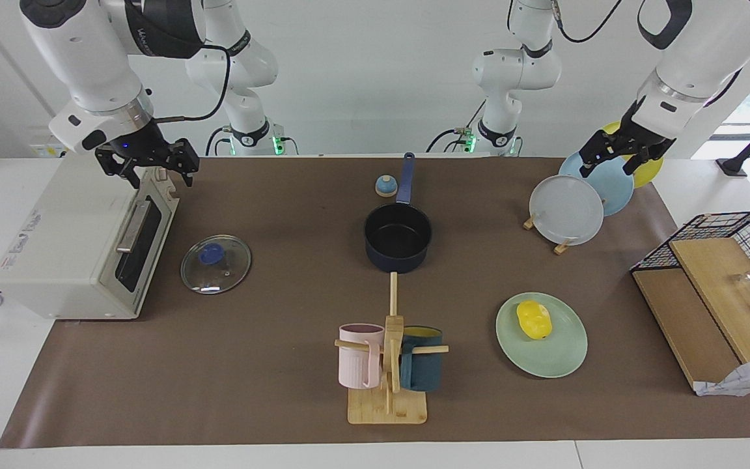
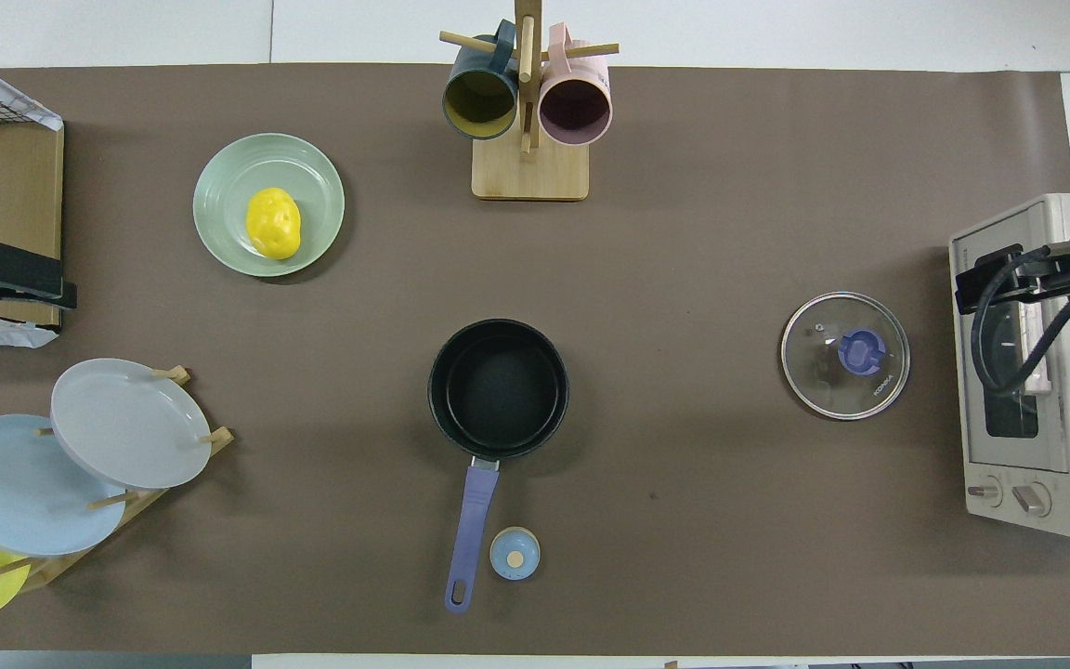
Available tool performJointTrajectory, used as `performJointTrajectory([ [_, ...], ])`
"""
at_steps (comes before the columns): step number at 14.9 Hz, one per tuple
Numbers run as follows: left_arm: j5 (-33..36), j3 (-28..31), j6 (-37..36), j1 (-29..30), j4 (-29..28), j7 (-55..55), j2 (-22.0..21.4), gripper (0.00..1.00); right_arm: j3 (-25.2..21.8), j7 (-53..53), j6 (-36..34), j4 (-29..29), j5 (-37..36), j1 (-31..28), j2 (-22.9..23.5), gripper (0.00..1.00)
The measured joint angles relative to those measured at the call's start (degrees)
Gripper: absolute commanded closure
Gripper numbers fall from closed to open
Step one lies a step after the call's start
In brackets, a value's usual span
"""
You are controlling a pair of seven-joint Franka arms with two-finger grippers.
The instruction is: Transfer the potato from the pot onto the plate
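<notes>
Facing view: the potato [image 1: 534, 320] lies on the plate [image 1: 564, 358], well apart from the pot [image 1: 398, 238]; left gripper [image 1: 616, 155] spread over racked plates [image 1: 567, 210], right gripper [image 1: 147, 164] spread over the oven [image 1: 62, 241].

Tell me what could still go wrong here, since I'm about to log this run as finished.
Little is left to fail: the potato lies on the plate and the pot is empty. The potato is rounded and sits only slightly off-centre toward the robots, but a bump could still roll it off. The left gripper hangs open over the rack of plates, the right gripper over the toaster oven; a careless retreat might clip either.
</notes>
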Motion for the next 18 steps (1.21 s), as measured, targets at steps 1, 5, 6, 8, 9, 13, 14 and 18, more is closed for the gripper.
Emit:
performJointTrajectory([
  [1,0.00,-2.43,0.00,2.26,-0.62,0.00,-0.11,0.00,0.00,0.00,0.00,0.00,0.00,-0.01,-0.02,0.00],
  [5,0.04,-5.85,0.01,4.99,-0.04,-0.27,-0.06,0.00,-0.08,0.00,0.00,0.00,0.00,-0.10,-0.03,0.00],
  [6,0.04,-5.84,0.01,4.99,0.56,-0.27,-0.01,0.00,-0.08,0.00,0.00,0.00,0.00,-0.10,-0.03,0.00],
  [8,0.07,-5.84,0.00,4.99,1.18,-0.27,0.00,0.00,-0.07,0.00,0.00,0.00,0.00,-0.10,-0.03,0.00],
  [9,0.08,-5.84,0.00,4.99,1.18,-0.27,0.02,0.00,-0.07,0.00,0.00,0.00,0.00,-0.10,-0.03,0.00],
  [13,0.09,-5.83,-0.03,4.99,0.82,-0.27,0.10,0.00,-0.07,0.00,0.00,0.00,0.00,-0.10,-0.03,0.00],
  [14,0.09,-5.83,-0.03,4.99,0.70,-0.27,0.10,0.00,-0.07,0.00,0.00,0.00,0.00,-0.10,-0.03,0.00],
  [18,0.10,-5.83,-0.02,5.10,0.63,-0.17,0.10,0.00,-0.07,0.00,0.00,0.00,0.00,-0.10,-0.03,0.00],
])
